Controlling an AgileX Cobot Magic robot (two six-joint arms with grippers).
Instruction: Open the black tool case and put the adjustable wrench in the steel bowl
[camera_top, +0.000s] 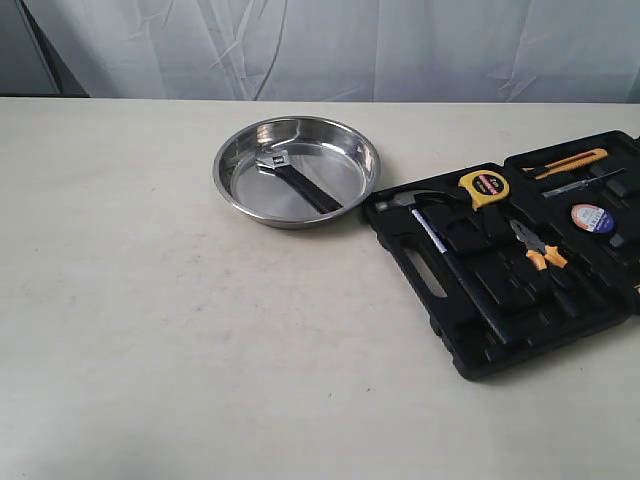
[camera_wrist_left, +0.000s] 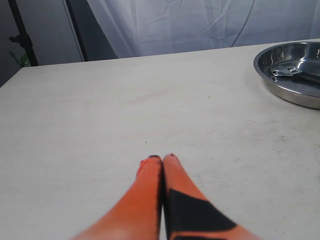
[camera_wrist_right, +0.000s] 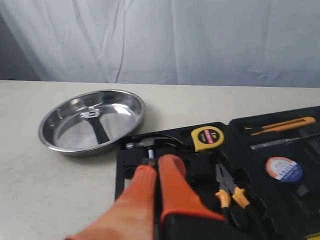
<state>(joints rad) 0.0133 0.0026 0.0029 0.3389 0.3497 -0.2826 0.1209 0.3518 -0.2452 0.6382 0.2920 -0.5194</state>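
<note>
The steel bowl (camera_top: 297, 170) sits on the table left of the black tool case (camera_top: 520, 260), which lies open. Inside the bowl lies the adjustable wrench (camera_top: 295, 180), silver head toward the rim, black handle across the bottom. It shows too in the right wrist view, wrench (camera_wrist_right: 97, 125) in bowl (camera_wrist_right: 92, 127), and at the edge of the left wrist view, wrench (camera_wrist_left: 295, 73) in bowl (camera_wrist_left: 292, 72). Neither arm appears in the exterior view. My left gripper (camera_wrist_left: 162, 158) is shut and empty over bare table. My right gripper (camera_wrist_right: 159, 162) is shut and empty above the case (camera_wrist_right: 225, 180).
The open case holds a long black-handled hammer (camera_top: 440, 235), a yellow tape measure (camera_top: 484, 187), orange-handled pliers (camera_top: 538, 248), an orange utility knife (camera_top: 570, 162) and a roll of tape (camera_top: 592, 218). A white curtain hangs behind the table.
</note>
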